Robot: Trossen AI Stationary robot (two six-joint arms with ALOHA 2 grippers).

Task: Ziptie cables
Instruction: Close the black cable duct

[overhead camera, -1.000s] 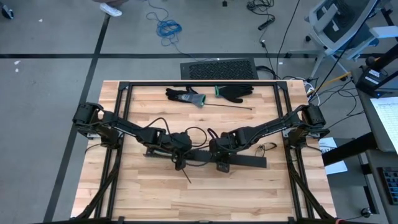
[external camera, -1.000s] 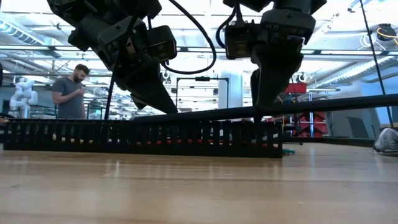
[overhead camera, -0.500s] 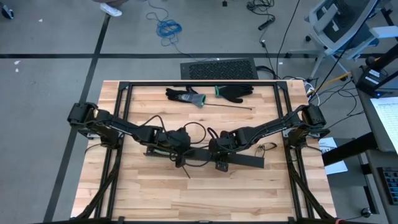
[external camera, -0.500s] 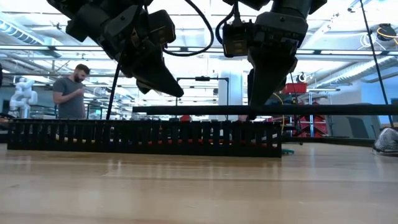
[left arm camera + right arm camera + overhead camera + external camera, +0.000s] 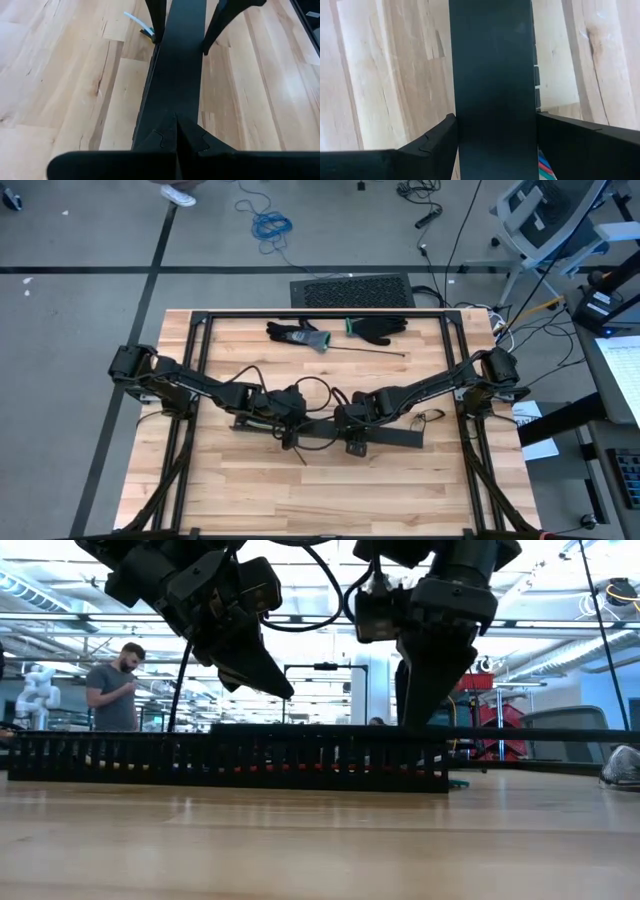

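Observation:
A long black slotted duct (image 5: 260, 423) (image 5: 200, 760) lies across the table's middle. The cables show as coloured wires (image 5: 545, 167) inside it, and red ones glint through the slots (image 5: 300, 768). A flat black duct cover (image 5: 175, 75) (image 5: 492, 75) (image 5: 520, 733) runs along the duct's top. My right gripper (image 5: 352, 438) (image 5: 420, 715) holds this cover. My left gripper (image 5: 290, 432) (image 5: 285, 690) (image 5: 176, 135) is shut and hangs just above the cover's left end, apart from it. A pale zip tie end (image 5: 134, 19) lies beside the duct. My right gripper pinches the duct cover across its width, one finger (image 5: 432, 142) on each long edge (image 5: 455, 120), left of the cover's middle. It comes from above, pointing down. The cover lies level along the duct's top; whether it rests there I cannot tell.
Two gloves (image 5: 300, 333) (image 5: 380, 328) and a thin rod (image 5: 365, 352) lie near the far edge. A black frame (image 5: 320, 313) borders the table. Bare wood lies toward the near edge (image 5: 320, 500). A person (image 5: 112, 690) stands in the room beyond.
The cover was tilted, its left end down on the duct under my left gripper. My right gripper levelled it, then lowered it to the duct's top, shifting it slightly left. My left gripper rose clear of the cover and stayed shut.

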